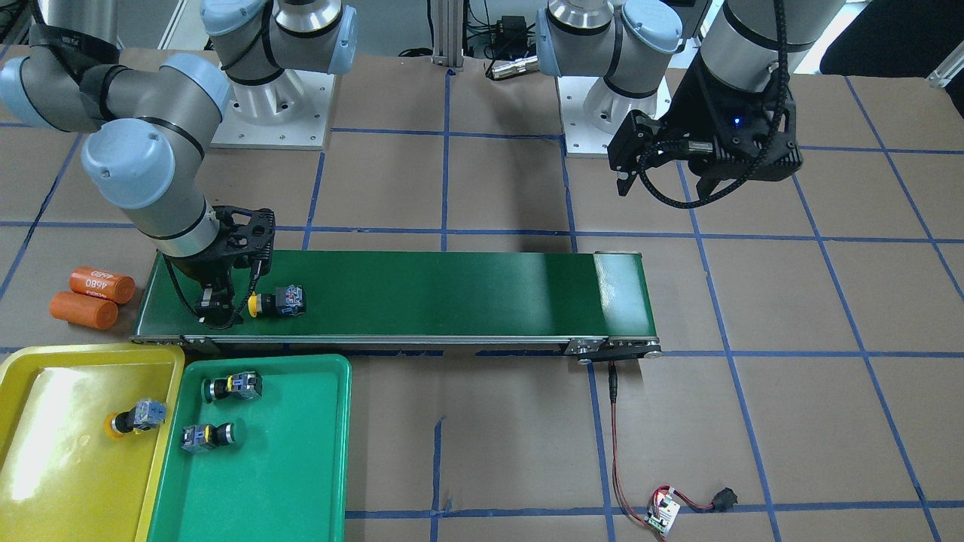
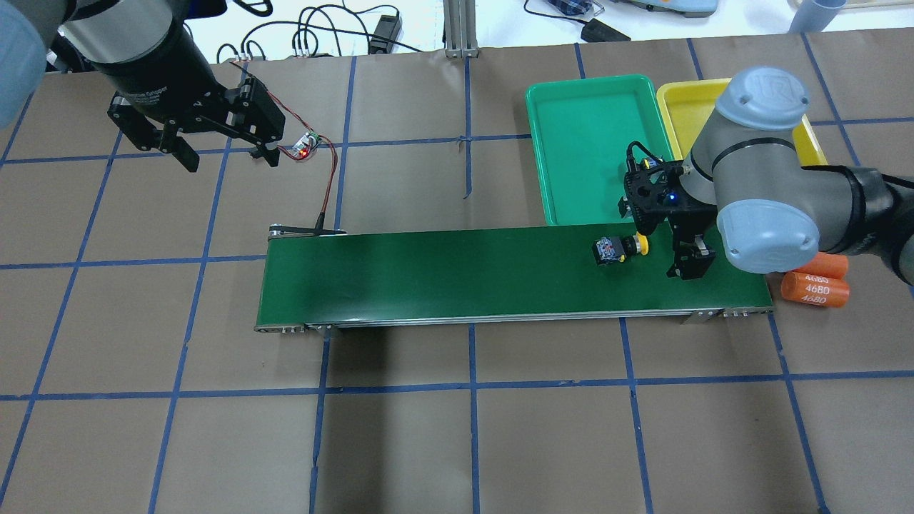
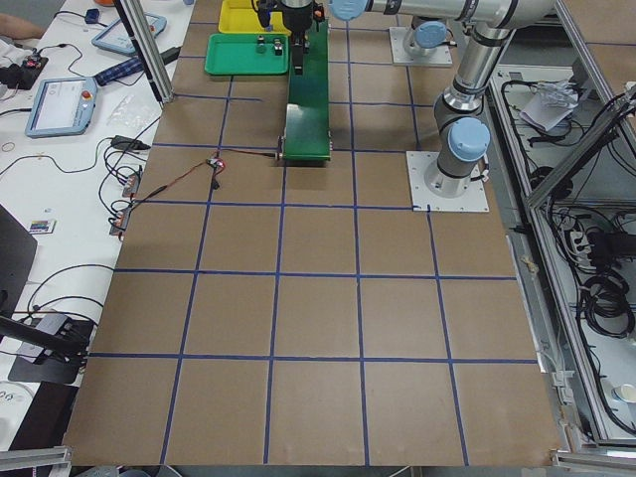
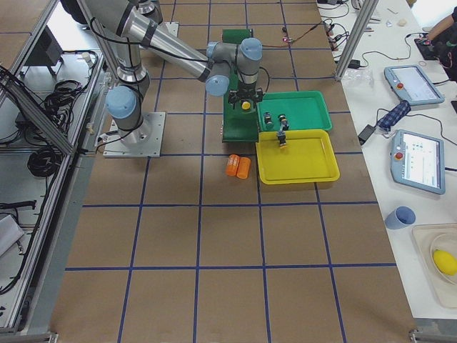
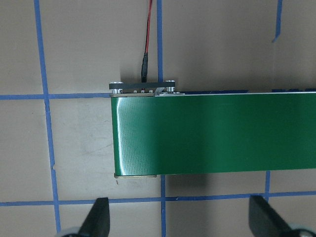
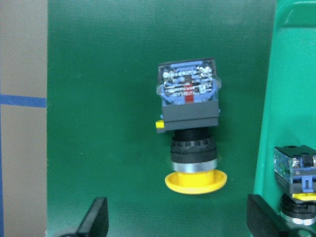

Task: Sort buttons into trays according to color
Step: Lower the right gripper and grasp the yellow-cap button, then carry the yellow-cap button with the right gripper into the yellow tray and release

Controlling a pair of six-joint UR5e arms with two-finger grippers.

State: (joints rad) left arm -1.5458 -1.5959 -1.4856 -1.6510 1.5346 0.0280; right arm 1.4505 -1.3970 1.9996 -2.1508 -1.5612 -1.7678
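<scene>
Brown paper covers your table (image 1: pixel 489 188), gridded in blue tape (image 1: pixel 446 181). At the front-facing view's lower left, the yellow-capped plastic push-button (image 1: pixel 277 301) lies sideways on the matte dark-green conveyor belt (image 1: pixel 452 293), right gripper (image 6: pixel 177 224) spread wide just beside it. Left gripper (image 2: pixel 230 153) hangs upper right, fingers apart.

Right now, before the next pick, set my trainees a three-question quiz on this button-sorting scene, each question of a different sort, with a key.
1. True or false: the green tray holds two green-capped buttons.
2. Fill in: the right end effector has its jaws ___.
3. The yellow-capped button not yet in a tray is: A) lying on the conveyor belt; B) lying in the green tray; C) gripped by the right end effector.

Key: 1 true; 2 open; 3 A.
</scene>
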